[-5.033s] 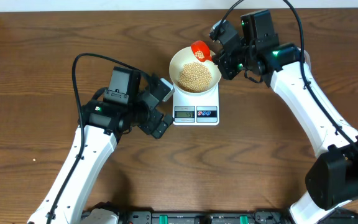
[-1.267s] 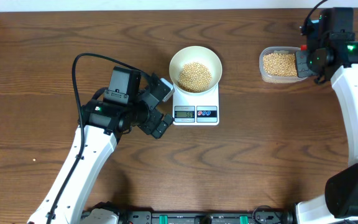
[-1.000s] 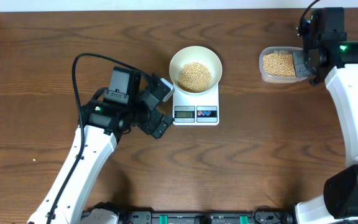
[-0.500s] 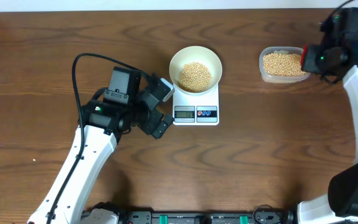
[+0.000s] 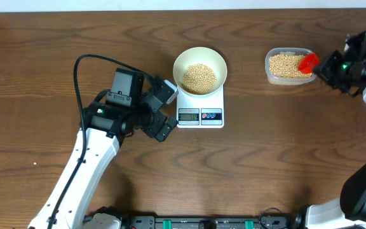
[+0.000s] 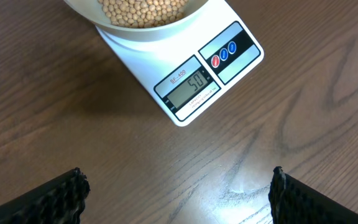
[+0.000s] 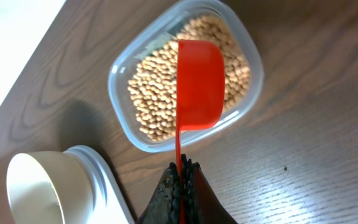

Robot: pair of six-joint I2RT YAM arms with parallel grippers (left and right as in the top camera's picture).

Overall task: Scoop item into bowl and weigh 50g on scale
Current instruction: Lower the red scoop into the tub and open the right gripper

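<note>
The white bowl [image 5: 199,66] holds a heap of beige beans [image 5: 199,77] and sits on the white scale [image 5: 201,107]. In the left wrist view the scale [image 6: 185,74] shows 50 on its display, with the bowl [image 6: 135,18] at the top edge. My left gripper [image 5: 162,109] is open and empty, just left of the scale; its fingers [image 6: 178,193] frame bare wood. My right gripper [image 5: 326,65] is shut on the handle of a red scoop [image 7: 199,84], held over the clear tub of beans [image 7: 185,99] at the right.
The clear plastic tub [image 5: 289,65] with beans stands at the back right of the brown wooden table. A white wall edge runs along the table's far side. My left arm's cable loops over the table at the left.
My right arm carried the red scoop from the bowl over to the clear tub, then turned there, so the scoop now shows over the tub's right end. My left arm has not moved.
</note>
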